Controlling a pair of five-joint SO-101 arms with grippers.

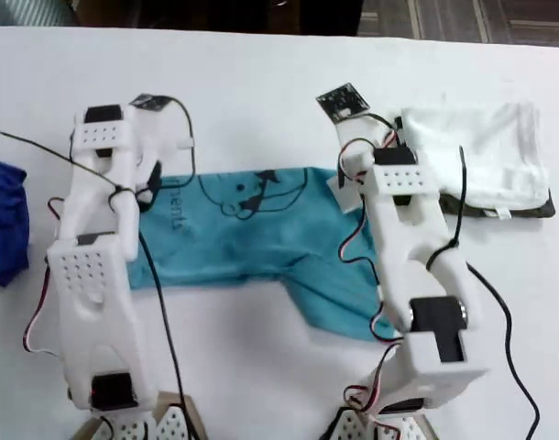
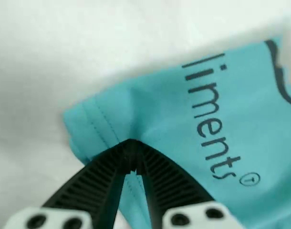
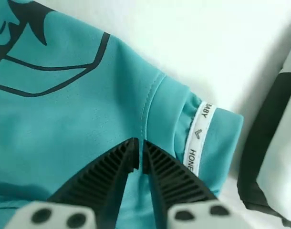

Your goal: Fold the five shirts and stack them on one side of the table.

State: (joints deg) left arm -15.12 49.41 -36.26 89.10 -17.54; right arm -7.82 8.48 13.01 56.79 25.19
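White worktop (image 1: 261,82) runs under both arms, with dark floor beyond its far edge. Across the middle lies the teal shirt (image 1: 252,229), stretched sideways between the arms. It is narrowed to a long band with a dark line drawing and lettering on top, and one sleeve (image 1: 339,307) spills toward the near side by the right arm.

A folded white shirt (image 1: 486,156) sits on a dark garment (image 1: 527,211) at the right side, which I take to be the stack. A crumpled blue shirt (image 1: 5,220) waits at the left edge.

I judge I am mid-fold on the teal one. My left gripper (image 2: 131,162) is clenched on the cloth just in from the stitched hem, and the fabric puckers at its tips. My right gripper (image 3: 140,155) is pinched on the neck end, near the white neck label (image 3: 198,138).

Next I would need both arms to lift together, evenly, so the band stays taut. That loose sleeve must be tucked before the shirt joins the stack.
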